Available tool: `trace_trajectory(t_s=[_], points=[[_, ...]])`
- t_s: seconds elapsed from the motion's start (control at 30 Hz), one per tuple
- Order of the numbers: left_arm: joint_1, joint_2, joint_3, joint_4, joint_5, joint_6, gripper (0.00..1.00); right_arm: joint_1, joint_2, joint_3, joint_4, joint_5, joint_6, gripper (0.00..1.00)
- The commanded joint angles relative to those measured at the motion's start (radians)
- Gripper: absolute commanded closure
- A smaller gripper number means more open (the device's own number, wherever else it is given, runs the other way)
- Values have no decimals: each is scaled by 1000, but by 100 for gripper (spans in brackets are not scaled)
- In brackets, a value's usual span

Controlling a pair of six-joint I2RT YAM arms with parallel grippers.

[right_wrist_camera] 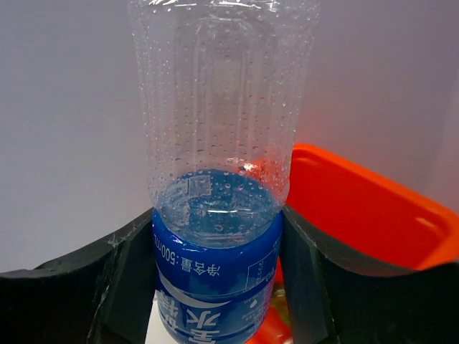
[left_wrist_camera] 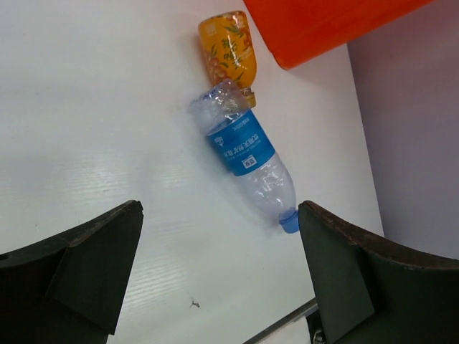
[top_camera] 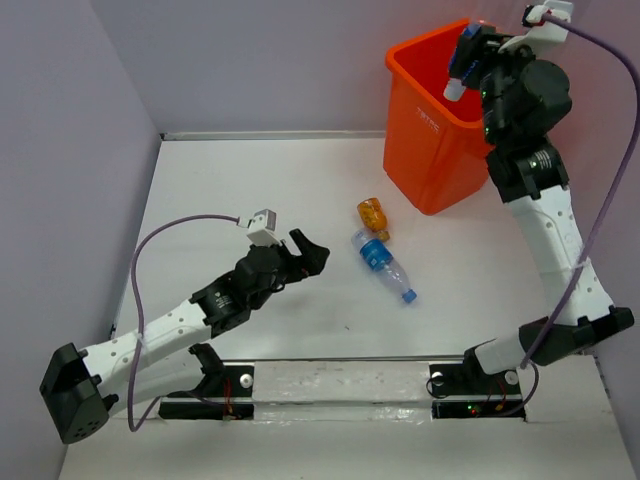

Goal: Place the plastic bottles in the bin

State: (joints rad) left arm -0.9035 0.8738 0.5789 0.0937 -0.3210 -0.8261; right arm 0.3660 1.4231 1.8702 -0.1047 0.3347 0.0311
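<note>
Thin plastic, light and crushable: your right tool [right_wrist_camera: 215,287] clamps a bottle [right_wrist_camera: 219,143] at its label over the bin [right_wrist_camera: 373,208], upper right; left tool [left_wrist_camera: 219,272] gapes empty.

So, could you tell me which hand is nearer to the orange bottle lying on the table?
Left. The left hand is low and open, a short way left of the orange bottle. The right hand is raised over the bin, shut on a blue-labelled bottle.
</note>
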Motion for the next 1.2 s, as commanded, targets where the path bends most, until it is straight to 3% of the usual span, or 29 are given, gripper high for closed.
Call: trace_trajectory(t_s=[0.0,0.03,0.1,0.13,0.17,0.27,0.33,0.47,0.57,0.6,0.83,1.17], points=[[-3,72,2,128,39,-27,1,-163,138,82,-56,101,-59,61],[-5,95,10,142,43,-28,1,-180,160,90,-59,96,-47,58],[-5,186,47,173,63,-28,1,-208,212,118,-88,57,12,39],[-5,215,64,178,69,-21,1,-219,229,151,-104,53,24,28],[-5,247,96,181,83,-18,1,-231,259,174,-116,50,30,10],[-5,350,142,202,103,-18,1,-231,295,272,-177,23,21,1],[-5,412,162,222,111,-21,1,-231,277,279,-208,-22,35,1],[-5,530,254,224,140,-7,1,-231,133,121,-213,-185,150,3],[-5,622,303,210,145,7,1,-148,-27,-127,-140,-266,201,5],[-5,643,338,206,140,11,1,-86,-68,-279,-110,-267,201,5],[-5,865,525,130,103,24,1,8,-318,-719,-3,-359,262,6],[-3,1077,661,83,63,54,2,17,-314,-868,-6,-395,294,6]])
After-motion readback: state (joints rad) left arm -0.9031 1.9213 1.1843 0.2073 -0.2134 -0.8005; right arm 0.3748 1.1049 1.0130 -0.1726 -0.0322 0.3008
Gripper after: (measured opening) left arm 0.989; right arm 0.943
